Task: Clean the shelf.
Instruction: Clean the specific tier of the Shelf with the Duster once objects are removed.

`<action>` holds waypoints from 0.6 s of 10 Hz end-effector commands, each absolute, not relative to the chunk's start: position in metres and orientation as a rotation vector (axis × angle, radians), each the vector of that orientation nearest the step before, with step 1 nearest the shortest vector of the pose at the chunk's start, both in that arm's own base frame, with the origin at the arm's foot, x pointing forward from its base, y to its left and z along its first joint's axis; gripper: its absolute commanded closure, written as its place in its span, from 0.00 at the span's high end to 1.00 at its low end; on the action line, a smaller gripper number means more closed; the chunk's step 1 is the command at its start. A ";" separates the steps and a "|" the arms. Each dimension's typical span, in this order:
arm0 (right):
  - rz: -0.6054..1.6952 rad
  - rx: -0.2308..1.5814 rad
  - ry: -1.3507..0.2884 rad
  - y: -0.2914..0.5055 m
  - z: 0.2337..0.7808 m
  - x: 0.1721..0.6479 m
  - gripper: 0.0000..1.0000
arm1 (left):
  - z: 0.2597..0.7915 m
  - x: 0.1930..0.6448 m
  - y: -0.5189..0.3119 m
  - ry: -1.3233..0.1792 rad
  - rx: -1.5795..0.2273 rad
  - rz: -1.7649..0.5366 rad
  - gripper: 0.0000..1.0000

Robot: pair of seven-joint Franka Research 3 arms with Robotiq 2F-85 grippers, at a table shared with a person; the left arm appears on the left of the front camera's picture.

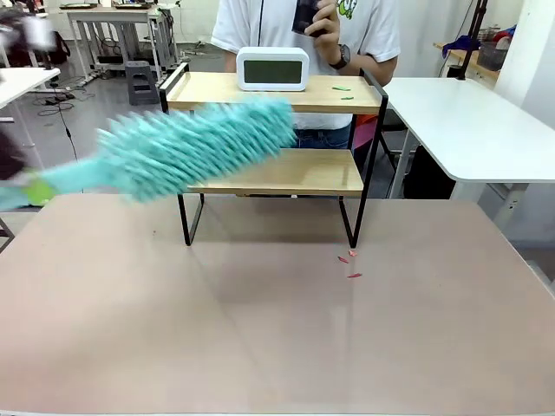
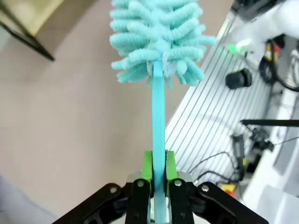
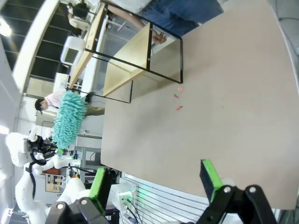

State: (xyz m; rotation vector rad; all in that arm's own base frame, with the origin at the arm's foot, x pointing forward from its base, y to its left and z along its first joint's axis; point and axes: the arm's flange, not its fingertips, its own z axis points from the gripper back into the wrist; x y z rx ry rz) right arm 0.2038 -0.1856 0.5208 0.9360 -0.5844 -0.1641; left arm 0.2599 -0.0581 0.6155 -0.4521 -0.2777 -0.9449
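Shelf (image 1: 295, 173) stood at upper centre of the front view, a blurred duster (image 1: 191, 147) crossing its left side. Left gripper (image 2: 159, 166) clenched the duster's handle; right gripper (image 3: 154, 175) gaped, released.

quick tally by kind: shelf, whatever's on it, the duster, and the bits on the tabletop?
shelf: 1
duster: 1
clock: 1
green scraps: 2
red scraps: 3
total: 8
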 end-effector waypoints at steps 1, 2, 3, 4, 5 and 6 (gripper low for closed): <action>-0.144 0.946 -0.609 -0.186 0.523 0.205 1.00 | 0.606 0.217 0.016 -0.456 -0.561 -0.775 0.12; -0.144 0.946 -0.609 -0.186 0.523 0.205 1.00 | 0.598 0.197 0.050 -0.538 -0.629 -0.778 0.12; -0.144 0.946 -0.609 -0.186 0.523 0.205 1.00 | 0.589 0.190 0.077 -0.601 -0.706 -0.715 0.12; -0.144 0.946 -0.609 -0.186 0.523 0.205 1.00 | 0.581 0.195 0.098 -0.644 -0.766 -0.537 0.12; -0.144 0.946 -0.609 -0.186 0.523 0.205 1.00 | 0.572 0.210 0.115 -0.611 -0.856 -0.245 0.12; -0.144 0.946 -0.609 -0.186 0.523 0.205 1.00 | 0.566 0.223 0.121 -0.553 -0.917 -0.128 0.12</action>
